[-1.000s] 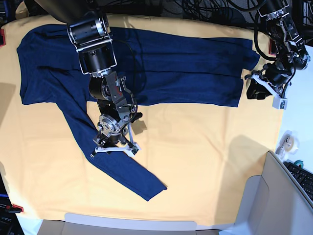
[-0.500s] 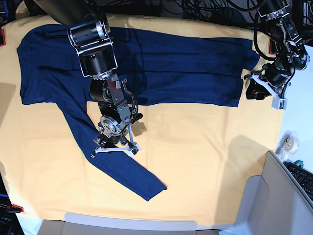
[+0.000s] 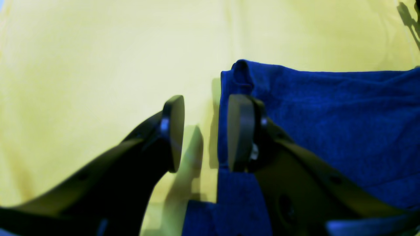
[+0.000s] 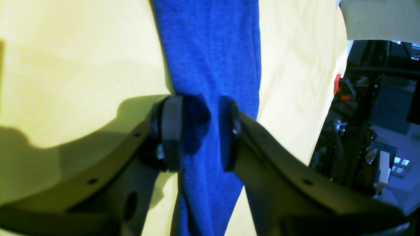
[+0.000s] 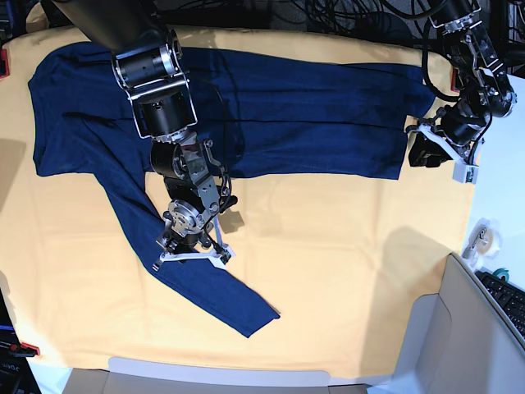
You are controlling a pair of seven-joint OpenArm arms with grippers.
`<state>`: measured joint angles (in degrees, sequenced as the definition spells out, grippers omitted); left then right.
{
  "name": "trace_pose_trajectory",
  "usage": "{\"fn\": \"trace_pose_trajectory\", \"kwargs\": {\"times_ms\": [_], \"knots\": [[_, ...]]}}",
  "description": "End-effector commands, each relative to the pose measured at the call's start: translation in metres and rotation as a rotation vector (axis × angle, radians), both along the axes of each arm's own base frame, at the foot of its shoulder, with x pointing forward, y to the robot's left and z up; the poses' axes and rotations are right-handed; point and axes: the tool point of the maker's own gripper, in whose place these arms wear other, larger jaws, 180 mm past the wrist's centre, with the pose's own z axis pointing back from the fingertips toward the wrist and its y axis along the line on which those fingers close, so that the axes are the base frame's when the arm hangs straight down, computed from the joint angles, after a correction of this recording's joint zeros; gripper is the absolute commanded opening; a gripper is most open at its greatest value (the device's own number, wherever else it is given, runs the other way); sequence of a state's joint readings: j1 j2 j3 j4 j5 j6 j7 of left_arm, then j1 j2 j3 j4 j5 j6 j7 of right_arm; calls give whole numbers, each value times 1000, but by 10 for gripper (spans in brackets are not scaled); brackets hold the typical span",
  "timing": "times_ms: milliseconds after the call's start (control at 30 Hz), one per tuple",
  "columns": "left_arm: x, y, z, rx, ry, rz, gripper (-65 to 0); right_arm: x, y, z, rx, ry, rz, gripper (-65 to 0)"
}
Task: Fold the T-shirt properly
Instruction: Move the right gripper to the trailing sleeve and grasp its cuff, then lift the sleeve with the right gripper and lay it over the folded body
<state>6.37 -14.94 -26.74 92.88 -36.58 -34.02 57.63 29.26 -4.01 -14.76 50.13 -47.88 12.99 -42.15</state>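
The dark navy T-shirt (image 5: 312, 107) lies spread flat across the far half of the yellow table cloth (image 5: 344, 271). One long sleeve (image 5: 221, 291) runs diagonally toward the near edge. My right gripper (image 5: 190, 258) points down over that sleeve. In the right wrist view the sleeve (image 4: 213, 49) passes between the parted jaws of the right gripper (image 4: 200, 132), and a small bulge of fabric sits beside one pad. My left gripper (image 5: 420, 154) hangs at the shirt's right edge. Up close the left gripper (image 3: 205, 132) is open, one finger over the shirt (image 3: 328, 114) and the other over bare cloth.
A tape roll (image 5: 480, 238) and a keyboard (image 5: 509, 300) lie on the white surface to the right. A beige box (image 5: 459, 328) stands at the near right corner. Cables run along the far edge. Red clamps (image 5: 4, 61) hold the cloth at the left.
The right arm has shifted slightly along the sleeve, and the left gripper has edged a little to the left. The shirt lies as before.
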Motion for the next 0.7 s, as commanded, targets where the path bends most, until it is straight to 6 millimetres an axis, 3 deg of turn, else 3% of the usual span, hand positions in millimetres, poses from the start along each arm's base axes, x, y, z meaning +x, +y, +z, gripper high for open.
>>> {"fn": "trace_pose_trajectory", "kwargs": {"times_ms": [0,67,100,267,500,667], "knots": [[8,4,14,10,-50,-2,-432,0,0,0,6,20,-8,-479],[8,4,14,10,-48,-2,-433,-1,1,0,8,21,-6,-561],[8,4,14,10,-48,-2,-433,-1,2,0,11,22,-6,-636],[7,5,14,11,-47,1,-434,3,5,10,21,-12,-4,-650],[6,5,13,11,-46,-1,-434,6,17,83,95,-249,7,-650],[6,5,13,11,-46,-1,-434,-18,22,131,157,-404,15,-650]]}}
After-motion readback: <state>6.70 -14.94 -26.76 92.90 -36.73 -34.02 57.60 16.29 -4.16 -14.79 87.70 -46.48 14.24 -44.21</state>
